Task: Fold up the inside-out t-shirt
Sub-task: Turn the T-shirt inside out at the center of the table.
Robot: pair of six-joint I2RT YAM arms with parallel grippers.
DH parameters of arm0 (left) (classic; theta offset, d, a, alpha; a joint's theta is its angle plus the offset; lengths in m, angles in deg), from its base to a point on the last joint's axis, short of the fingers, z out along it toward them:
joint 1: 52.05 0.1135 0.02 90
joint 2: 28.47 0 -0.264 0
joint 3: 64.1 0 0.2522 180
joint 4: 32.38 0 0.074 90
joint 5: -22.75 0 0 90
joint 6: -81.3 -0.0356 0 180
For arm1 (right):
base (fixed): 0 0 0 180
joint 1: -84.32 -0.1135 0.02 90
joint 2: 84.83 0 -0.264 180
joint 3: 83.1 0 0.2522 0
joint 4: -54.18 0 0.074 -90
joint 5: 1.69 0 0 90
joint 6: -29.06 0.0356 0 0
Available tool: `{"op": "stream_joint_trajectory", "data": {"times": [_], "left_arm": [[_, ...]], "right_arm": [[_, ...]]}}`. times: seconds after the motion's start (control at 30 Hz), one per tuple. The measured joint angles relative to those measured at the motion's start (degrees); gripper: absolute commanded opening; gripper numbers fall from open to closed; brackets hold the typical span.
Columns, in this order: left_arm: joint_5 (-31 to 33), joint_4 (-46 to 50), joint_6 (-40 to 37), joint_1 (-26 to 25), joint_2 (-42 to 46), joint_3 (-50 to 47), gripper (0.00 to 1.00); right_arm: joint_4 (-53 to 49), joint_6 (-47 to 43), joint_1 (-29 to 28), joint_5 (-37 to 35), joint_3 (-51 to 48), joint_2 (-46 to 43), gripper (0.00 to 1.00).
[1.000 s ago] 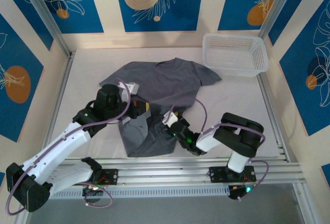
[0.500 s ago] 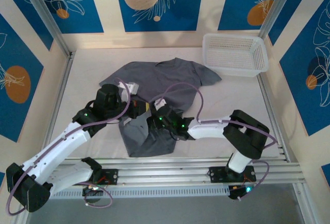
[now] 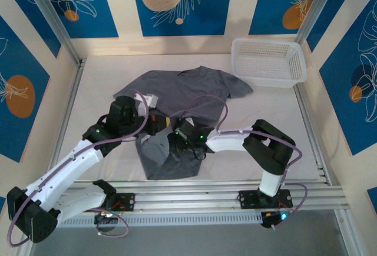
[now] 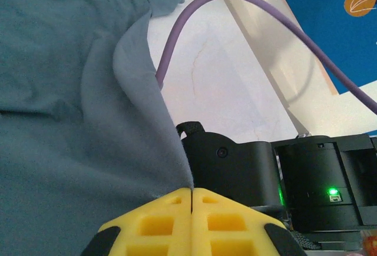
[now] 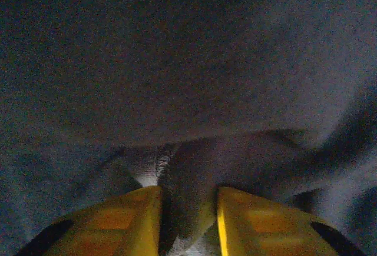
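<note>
We see the slate-grey short-sleeved cloth t-shirt lying rumpled at the centre of the white bench. Its sleeves are spread toward the upper middle of the overhead frame and its lower part is bunched toward the bottom centre. The white perforated plastic basket stands well apart at the upper right.

The left gripper sits over the middle of the shirt. Its jaws are pressed together, and in its wrist view a cloth edge runs straight down into their seam, so we take it as a pinch that anchors that part.

The right gripper lies just beside it, low on the fabric. Its jaws stand narrowly apart with a ridge of cloth filling the gap, which we read as a grip still closing on a gathered fold. We judge that the two grippers sit close together to lift one hem and spread it, since no fold is laid yet.
</note>
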Motion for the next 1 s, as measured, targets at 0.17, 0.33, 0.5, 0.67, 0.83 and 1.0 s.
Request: {"op": "stream_joint_trajectory", "data": {"times": [0.17, 0.33, 0.5, 0.67, 0.83, 1.0], "left_arm": [[0.0, 0.0, -0.4, 0.1, 0.0, 0.0, 0.00], [0.5, 0.7, -1.1, 0.8, 0.0, -0.1, 0.00], [2.2, 3.0, -2.8, 3.5, -0.1, -0.1, 0.01], [4.5, 3.8, -5.0, 5.6, -2.7, -0.2, 0.10], [6.0, 3.4, -8.5, 5.6, -9.2, -1.5, 0.27], [3.8, 0.5, -12.3, 3.8, -13.0, -2.1, 0.55]], "right_arm": [[-1.6, 0.0, 0.5, 0.5, -1.3, -2.8, 0.00], [-1.7, -0.5, 1.5, 1.8, -4.9, -8.8, 0.00], [-2.3, -1.2, 4.3, 3.7, -11.2, -22.4, 0.00], [-3.0, -1.8, 13.2, 7.1, -17.5, -42.7, 0.00], [-3.3, -1.9, 22.2, 13.2, -19.3, -56.3, 0.00], [-3.4, -2.2, 26.0, 20.4, -19.8, -58.2, 0.00]]}}
